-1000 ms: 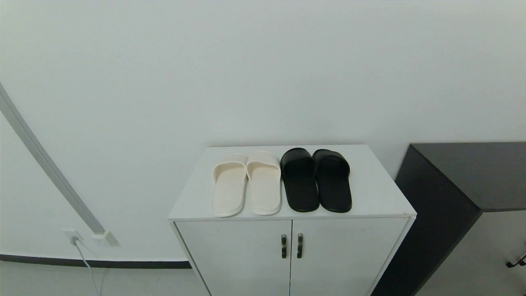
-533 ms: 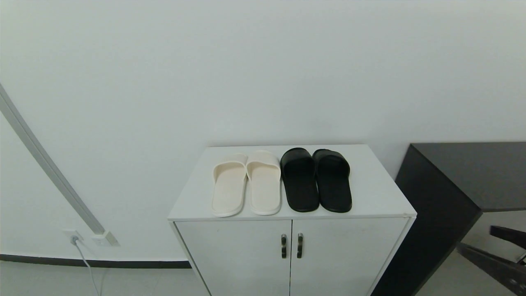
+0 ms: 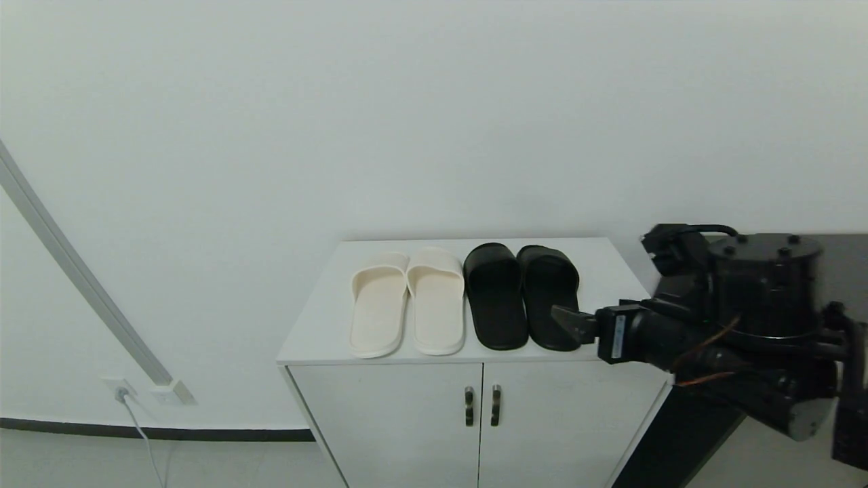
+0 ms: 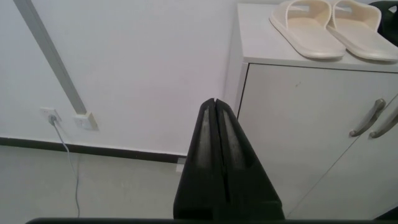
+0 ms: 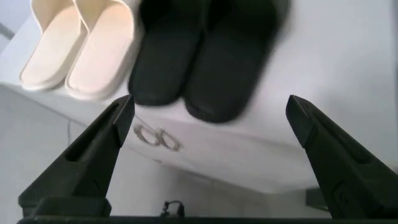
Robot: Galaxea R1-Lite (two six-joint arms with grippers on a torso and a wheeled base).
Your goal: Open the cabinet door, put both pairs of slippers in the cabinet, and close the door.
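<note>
A white cabinet (image 3: pixel 319 325) stands against the wall, both doors (image 3: pixel 393 420) closed, with two metal handles (image 3: pixel 481 405) side by side at the middle. On its top lie a white pair of slippers (image 3: pixel 407 301) on the left and a black pair (image 3: pixel 522 295) on the right. My right gripper (image 3: pixel 569 322) hovers at the front right of the top, by the heel of the right black slipper (image 5: pixel 230 56), and stands wide open (image 5: pixel 208 115) and empty. Low and left of the cabinet front, my left gripper (image 4: pixel 214 106) is shut and holds nothing.
A black table (image 3: pixel 847 264) stands close to the cabinet's right side, partly behind my right arm. On the wall to the left run a slanted grey conduit (image 3: pixel 68 264) and a socket with a cable (image 3: pixel 122 392). Open floor lies left of the cabinet.
My right arm has reached in from the lower right edge, bringing its open gripper up to the cabinet's front right top. Slippers and doors have not moved.
</note>
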